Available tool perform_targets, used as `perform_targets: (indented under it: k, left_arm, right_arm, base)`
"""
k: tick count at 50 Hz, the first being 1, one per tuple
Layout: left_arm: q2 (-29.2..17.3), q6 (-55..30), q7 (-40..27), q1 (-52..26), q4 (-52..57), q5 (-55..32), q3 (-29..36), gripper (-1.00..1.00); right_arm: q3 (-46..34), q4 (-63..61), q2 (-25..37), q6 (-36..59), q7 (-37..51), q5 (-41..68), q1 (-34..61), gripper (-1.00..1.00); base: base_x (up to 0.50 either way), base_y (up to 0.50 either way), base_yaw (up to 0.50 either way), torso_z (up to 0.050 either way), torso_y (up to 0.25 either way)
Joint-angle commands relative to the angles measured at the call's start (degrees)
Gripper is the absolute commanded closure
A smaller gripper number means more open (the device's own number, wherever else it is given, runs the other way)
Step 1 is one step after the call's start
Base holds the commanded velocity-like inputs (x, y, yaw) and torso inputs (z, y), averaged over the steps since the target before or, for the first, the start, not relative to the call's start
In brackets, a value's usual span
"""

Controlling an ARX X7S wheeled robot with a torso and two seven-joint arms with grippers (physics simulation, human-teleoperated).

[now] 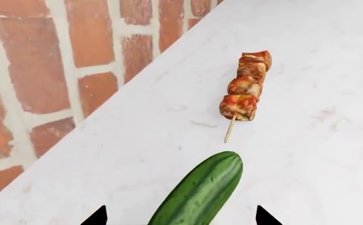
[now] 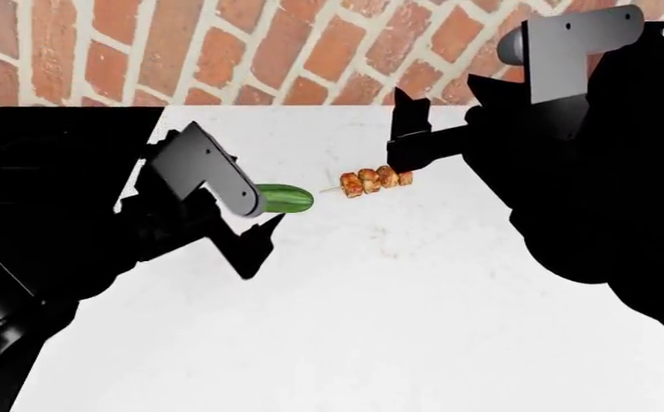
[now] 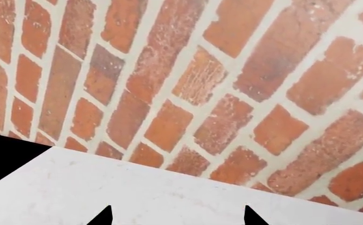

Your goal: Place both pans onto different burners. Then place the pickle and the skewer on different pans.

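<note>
We're at the pickle (image 1: 200,190) pickup: left gripper (image 1: 181,216) has its jaws open astride it on the tabletop (image 2: 424,300), skewer (image 2: 376,180) just beyond, right gripper (image 3: 177,215) open and empty; next: close, lift, find a pan, none in view.

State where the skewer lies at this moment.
In the head view the skewer lies on the white counter near the brick wall, just robot-right of the pickle and apart from it, between the two grippers.
</note>
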Motion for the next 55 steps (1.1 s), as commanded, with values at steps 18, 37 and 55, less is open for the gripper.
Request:
perform_targets:
  k: [18, 37, 55]
  left_arm:
    - [2.9, -0.7, 2.8, -0.2, -7.9, 5.1, 6.5, -1.0]
    - [4.2, 1.6, 1.5, -0.1, -13.5, 9.4, 8.2, 1.0]
    - [1.6, 10.0, -2.6, 2.9, -9.2, 11.7, 5.6, 1.0]
  right_arm:
    - [0.7, -0.7, 0.5, 0.6, 0.5, -0.1, -0.1, -1.0]
    - [1.1, -0.6, 0.5, 0.4, 0.6, -0.3, -0.8, -1.0]
    - [1.6, -0.9, 0.7, 0.5, 0.8, -0.5, -1.0, -1.0]
  base:
    - [0.0, 0.0, 0.0, 0.0, 0.0]
    - [0.0, 0.0, 0.0, 0.0, -0.002]
    - [0.0, 0.0, 0.0, 0.0, -0.003]
